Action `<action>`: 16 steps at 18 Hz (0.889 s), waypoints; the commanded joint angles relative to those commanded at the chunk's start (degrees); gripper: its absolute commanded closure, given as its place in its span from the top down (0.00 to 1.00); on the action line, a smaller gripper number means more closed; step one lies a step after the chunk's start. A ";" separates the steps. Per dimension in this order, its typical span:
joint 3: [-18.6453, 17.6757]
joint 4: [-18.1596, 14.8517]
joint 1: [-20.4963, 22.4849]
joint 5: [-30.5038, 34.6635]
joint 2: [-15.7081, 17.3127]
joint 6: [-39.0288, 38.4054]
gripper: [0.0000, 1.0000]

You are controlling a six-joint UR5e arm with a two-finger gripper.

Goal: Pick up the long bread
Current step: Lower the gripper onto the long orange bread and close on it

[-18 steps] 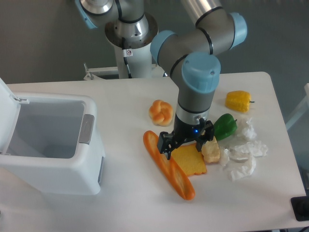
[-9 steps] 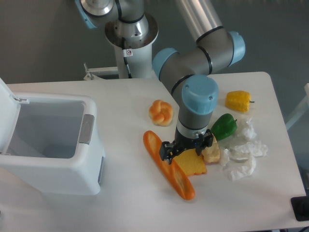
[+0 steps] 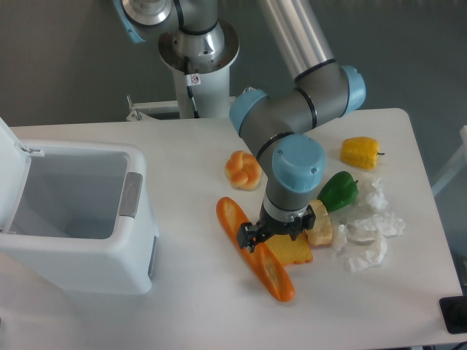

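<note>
Gripper (image 3: 257,240) low over the long bread (image 3: 255,249)

Whether its fingers pinch the baguette, I cannot tell; toast slice (image 3: 290,250) lies at 4 o'clock, knotted bun (image 3: 244,170) at 11.

Long bread (image 3: 255,253): orange-brown, with paler yellow diagonal slashes on top. Toast slice (image 3: 290,250): flat yellow, darker orange at the edges. Knotted bun (image 3: 244,170): orange with pale cream folds. Bell peppers: one yellow (image 3: 360,152), one glossy green (image 3: 338,191). Crumpled paper (image 3: 368,233): white. Small lumpy food piece (image 3: 319,229): pale cream-yellow. Counter (image 3: 182,306): plain white. Bin (image 3: 76,219): white, with a grey latch on its side and a greyish inside. Arm: silver-grey tubes with light blue joint caps. Hand (image 3: 271,235): black. Backdrop: dull grey.
</note>
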 joint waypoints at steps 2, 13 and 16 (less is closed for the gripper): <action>0.09 0.09 0.00 0.00 -0.79 -0.35 1.00; 1.49 2.64 -0.09 0.00 -5.01 -2.90 1.00; 1.76 2.64 -0.17 -0.09 -6.24 -2.81 1.00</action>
